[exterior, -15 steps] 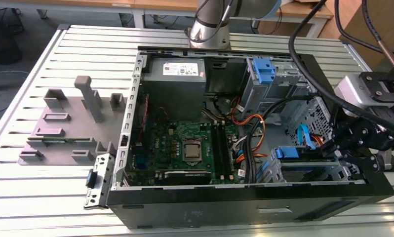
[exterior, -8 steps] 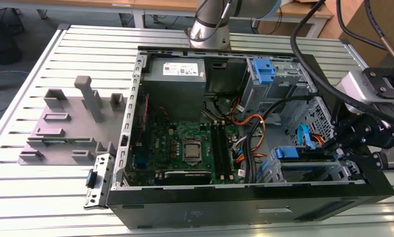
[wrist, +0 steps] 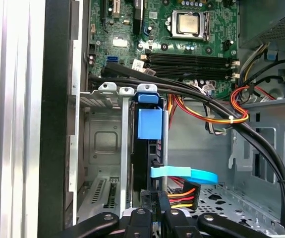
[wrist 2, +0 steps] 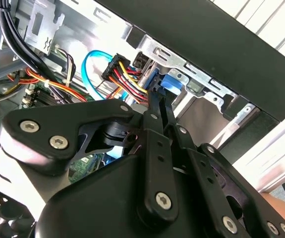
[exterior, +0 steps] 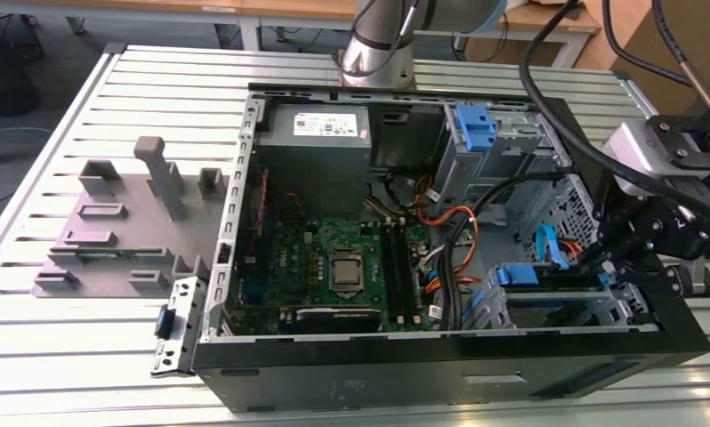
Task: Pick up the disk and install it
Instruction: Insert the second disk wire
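We see the arm's gripper reaching into an open black computer case that lies on a slatted metal table, at the exterior view's right. In the second wrist view the black fingers stand together, their tips pressed side by side toward the rear of a drive bay. The disk sits on edge inside a grey metal drive cage near the case's front wall, its blue carrier frame facing outward; in the exterior view the same blue frame shows at the cage's top. A light blue data cable and a bundle of red, yellow and black power wires lie just beside the disk's end, near the fingertips. We cannot tell whether the fingertips touch the disk. The green motherboard and grey power supply lie further inside the case, and a grey plastic fixture rests on the table to the exterior view's left.
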